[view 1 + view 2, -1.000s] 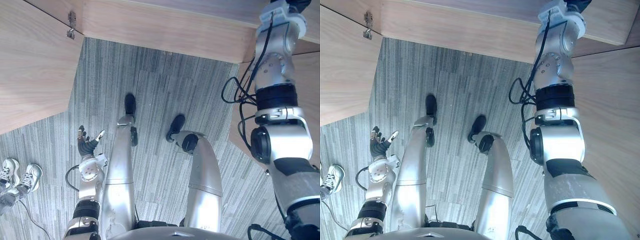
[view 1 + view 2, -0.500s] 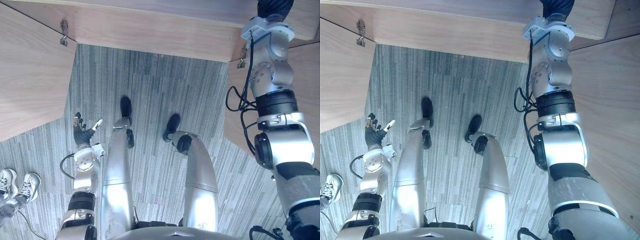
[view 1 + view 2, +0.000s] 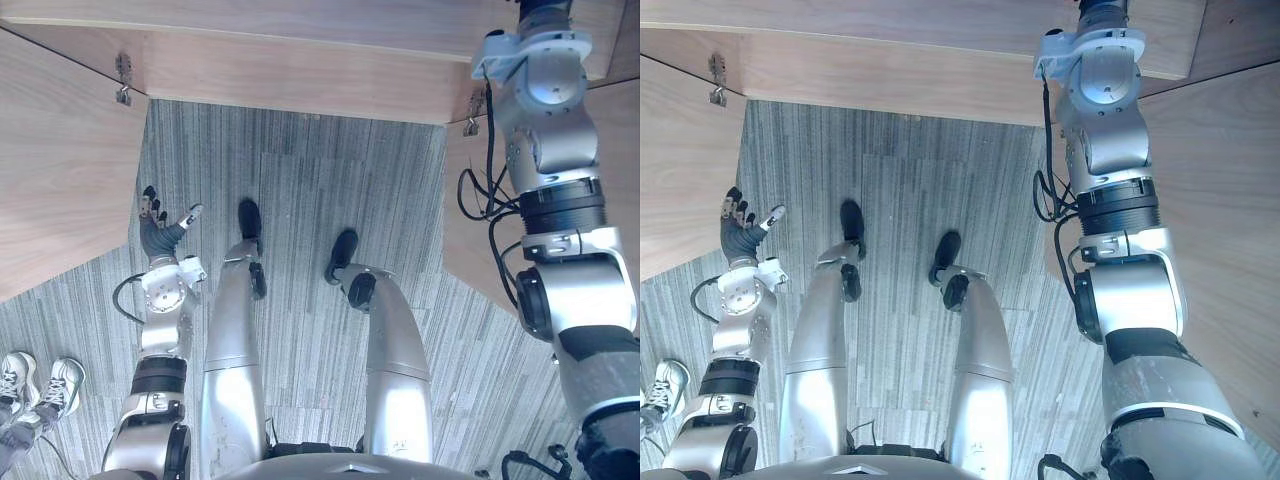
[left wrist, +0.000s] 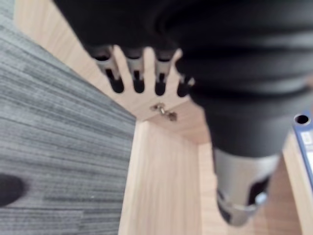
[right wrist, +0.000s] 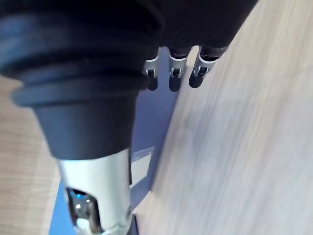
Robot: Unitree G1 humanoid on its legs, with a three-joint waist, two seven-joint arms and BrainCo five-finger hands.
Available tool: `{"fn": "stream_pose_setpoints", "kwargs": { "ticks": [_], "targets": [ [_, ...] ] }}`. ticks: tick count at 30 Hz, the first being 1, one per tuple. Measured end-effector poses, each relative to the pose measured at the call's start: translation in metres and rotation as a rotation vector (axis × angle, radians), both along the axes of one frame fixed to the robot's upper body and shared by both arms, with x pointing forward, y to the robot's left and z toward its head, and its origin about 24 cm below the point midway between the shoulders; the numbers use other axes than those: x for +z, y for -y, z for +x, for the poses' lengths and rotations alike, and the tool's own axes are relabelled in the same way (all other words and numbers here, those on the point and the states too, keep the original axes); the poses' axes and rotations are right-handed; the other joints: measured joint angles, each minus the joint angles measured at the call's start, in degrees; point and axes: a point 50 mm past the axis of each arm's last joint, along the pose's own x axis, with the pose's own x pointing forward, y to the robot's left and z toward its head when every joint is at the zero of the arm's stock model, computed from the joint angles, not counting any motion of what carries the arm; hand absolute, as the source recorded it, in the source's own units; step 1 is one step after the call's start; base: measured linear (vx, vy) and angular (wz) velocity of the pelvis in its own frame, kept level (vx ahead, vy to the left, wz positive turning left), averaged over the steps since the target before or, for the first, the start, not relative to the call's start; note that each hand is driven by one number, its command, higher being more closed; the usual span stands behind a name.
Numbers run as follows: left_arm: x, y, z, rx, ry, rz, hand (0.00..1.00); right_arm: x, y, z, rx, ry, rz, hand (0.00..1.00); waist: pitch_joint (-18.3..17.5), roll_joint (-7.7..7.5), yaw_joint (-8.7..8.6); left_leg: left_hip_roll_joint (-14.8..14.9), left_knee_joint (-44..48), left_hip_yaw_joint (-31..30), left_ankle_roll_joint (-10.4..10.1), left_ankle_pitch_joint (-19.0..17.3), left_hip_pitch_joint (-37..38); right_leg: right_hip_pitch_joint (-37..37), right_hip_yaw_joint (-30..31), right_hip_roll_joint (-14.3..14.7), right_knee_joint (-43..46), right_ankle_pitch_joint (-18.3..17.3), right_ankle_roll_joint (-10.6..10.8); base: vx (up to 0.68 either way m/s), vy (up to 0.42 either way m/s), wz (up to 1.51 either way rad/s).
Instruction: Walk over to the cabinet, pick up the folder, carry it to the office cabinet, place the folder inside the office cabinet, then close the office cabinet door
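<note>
A blue folder (image 5: 152,128) stands upright on a wooden shelf (image 5: 234,161), with a pale label on its spine. My right hand (image 5: 172,73) is at the folder with straight fingers, the thumb (image 5: 98,196) held apart beside the spine, nothing gripped. In the eye views my right arm (image 3: 552,150) reaches up into the office cabinet (image 3: 300,70) at the upper right. Low on the left, my left hand (image 3: 157,228) is open and empty, close to the cabinet's open left door (image 3: 60,170). The left wrist view catches the folder's blue edge (image 4: 305,147) past the left hand (image 4: 137,73).
The cabinet's right door (image 3: 1230,200) stands open beside my right arm. Metal hinges (image 3: 123,78) show on the door edges. Grey striped carpet (image 3: 300,200) lies in front of the cabinet. A person's white shoes (image 3: 40,385) stand at the lower left.
My right arm has stretched further up into the cabinet. My left hand has risen and drawn nearer the left door. The whole view has shifted a little.
</note>
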Motion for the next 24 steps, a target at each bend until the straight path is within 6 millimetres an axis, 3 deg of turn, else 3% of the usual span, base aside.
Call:
{"fn": "stream_pose_setpoints", "kwargs": {
  "ticks": [9, 13, 18, 24],
  "targets": [
    [0.006, -0.014, -0.003, 0.050, 0.005, -0.009, 0.00, -0.039, 0.021, -0.008, -0.212, -0.059, -0.146, 0.00, 0.0, 0.00, -0.28, 0.0, 0.1, 0.1, 0.0, 0.0, 0.0, -0.1, 0.1, 0.1, -0.4, 0.2, 0.1, 0.00, 0.000, 0.00],
    [0.020, -0.018, -0.005, 0.066, 0.064, -0.003, 0.00, -0.058, 0.027, -0.019, -0.249, -0.066, -0.136, 0.00, 0.0, 0.00, -0.46, 0.0, 0.1, 0.1, 0.0, 0.0, 0.1, -0.1, 0.2, 0.1, -0.3, 0.2, 0.1, 0.00, 0.000, 0.00],
    [0.026, -0.015, -0.012, 0.075, 0.098, 0.016, 0.00, -0.092, 0.020, -0.036, -0.225, -0.083, -0.104, 0.00, 0.0, 0.00, -0.47, 0.0, 0.1, 0.1, 0.0, 0.0, 0.2, -0.1, 0.3, 0.1, -0.3, 0.2, 0.1, 0.00, 0.000, 0.00],
    [0.017, -0.009, -0.021, 0.086, 0.082, -0.002, 0.00, -0.115, 0.004, -0.055, -0.212, -0.071, -0.073, 0.00, 0.0, -0.01, -0.40, 0.1, 0.5, 0.5, -0.1, -1.3, 0.5, 0.0, 0.6, 0.2, -0.3, -0.4, 0.6, 0.00, -0.004, -0.02]
  ]
}}
